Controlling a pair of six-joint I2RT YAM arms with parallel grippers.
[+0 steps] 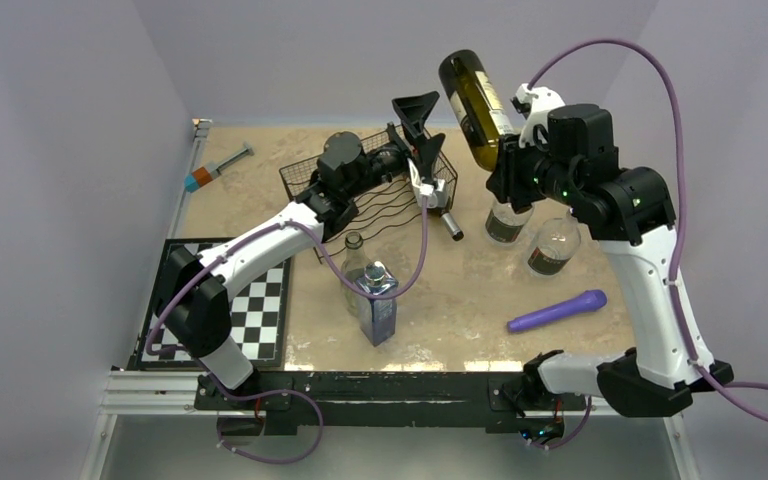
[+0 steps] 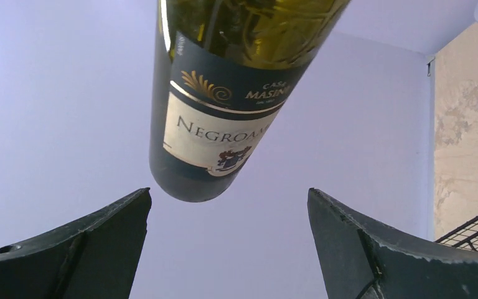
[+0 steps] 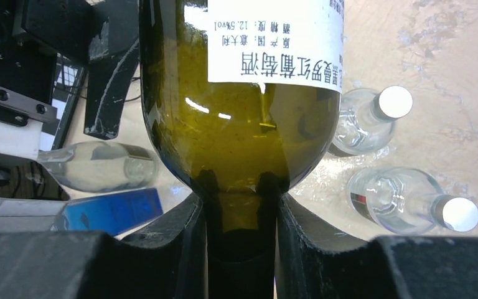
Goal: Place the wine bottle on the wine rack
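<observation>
Beige stone-look table (image 1: 460, 300) with plain pale walls is carrying everything. Right claw (image 3: 239, 249) is clamping tight on the neck of the wine bottle (image 1: 475, 95), which is hanging in the air with its neck low and its base tipped up and leftward, label facing the left wrist camera. Bottle is sitting up right of the wine rack (image 1: 300, 182), not touching it. Rack is standing on the table at the back middle, partly under the left arm. Left claw (image 1: 423, 128) is hovering above the rack's right end with its fingers wide apart, gripping nothing, pointing up at the bottle base. Two clear bottles (image 1: 508, 222) are standing under the right arm. Purple tool (image 1: 557, 311) is lying front right. Blue carton (image 1: 378, 305) and another clear bottle (image 1: 355, 262) are standing together front centre. Checkerboard (image 1: 260, 320) is lying front left.
</observation>
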